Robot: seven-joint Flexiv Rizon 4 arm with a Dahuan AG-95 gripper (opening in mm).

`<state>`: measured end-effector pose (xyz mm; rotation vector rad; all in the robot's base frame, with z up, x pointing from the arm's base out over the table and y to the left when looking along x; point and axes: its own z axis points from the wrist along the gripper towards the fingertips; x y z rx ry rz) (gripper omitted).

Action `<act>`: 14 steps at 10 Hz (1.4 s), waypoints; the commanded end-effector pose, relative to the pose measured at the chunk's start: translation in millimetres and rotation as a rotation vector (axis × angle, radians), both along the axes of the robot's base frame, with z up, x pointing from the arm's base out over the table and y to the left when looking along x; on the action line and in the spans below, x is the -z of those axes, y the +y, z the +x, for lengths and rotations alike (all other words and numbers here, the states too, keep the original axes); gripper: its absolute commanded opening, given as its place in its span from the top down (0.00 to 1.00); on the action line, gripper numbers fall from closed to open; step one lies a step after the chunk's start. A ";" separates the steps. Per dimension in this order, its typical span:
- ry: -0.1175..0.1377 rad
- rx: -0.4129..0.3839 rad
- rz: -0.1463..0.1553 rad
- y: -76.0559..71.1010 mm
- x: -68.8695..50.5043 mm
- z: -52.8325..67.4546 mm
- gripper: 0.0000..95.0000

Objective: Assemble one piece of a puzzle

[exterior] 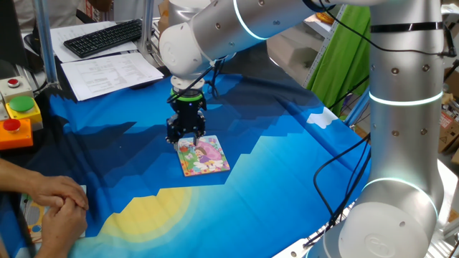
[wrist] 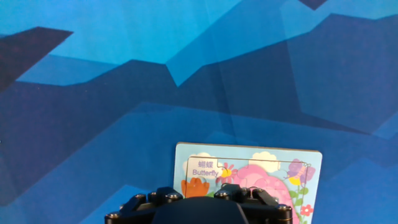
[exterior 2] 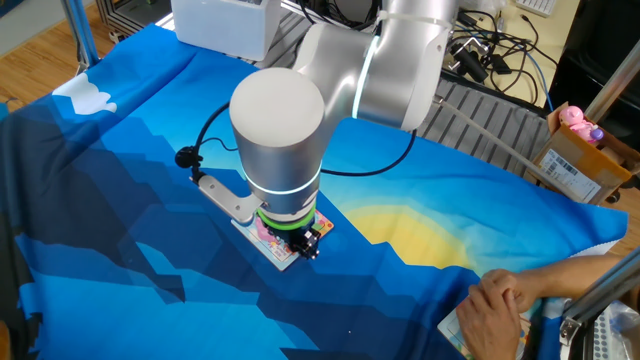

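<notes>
One arm, one puzzle (exterior: 204,157) — the hand (exterior: 185,140) hangs low over the board's far-left corner, just left of centre in one fixed view, its fingertips a little above the picture surface. The puzzle lies flat on the blue-draped bench (exterior: 287,165), its pink-and-green picture stretching away from the hand toward the lower right of that frame. In the hand view the board (wrist: 267,168) fills the lower middle, with the hand's black body (wrist: 205,208) covering its near edge; the fingertips themselves are out of sight, so whether they are wide, narrow or carrying anything cannot be told. The piece does not show in any view — it may sit beneath the hand, hidden. From the other fixed view the arm's wrist blocks most of the puzzle (exterior 2: 278,245), leaving its left part and right corner in view. The coming move looks to turn on pressing straight down at that corner, not on any sideways travel.
</notes>
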<state>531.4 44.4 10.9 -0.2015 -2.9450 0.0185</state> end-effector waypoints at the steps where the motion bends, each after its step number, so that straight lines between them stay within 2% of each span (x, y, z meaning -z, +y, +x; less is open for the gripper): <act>1: -0.001 0.000 -0.003 -0.5 -1.6 0.0 1.00; 5: -0.005 -0.001 0.000 -0.9 -3.6 6.2 1.00; 8: -0.009 0.006 0.000 -0.9 2.1 8.4 1.00; 9: -0.018 0.010 -0.002 0.2 6.0 8.5 1.00; 11: -0.014 0.009 -0.001 0.3 6.4 8.3 1.00; 13: 0.003 -0.010 -0.002 -2.2 -2.3 6.8 1.00; 14: 0.009 -0.018 -0.005 -4.5 -8.8 5.2 0.80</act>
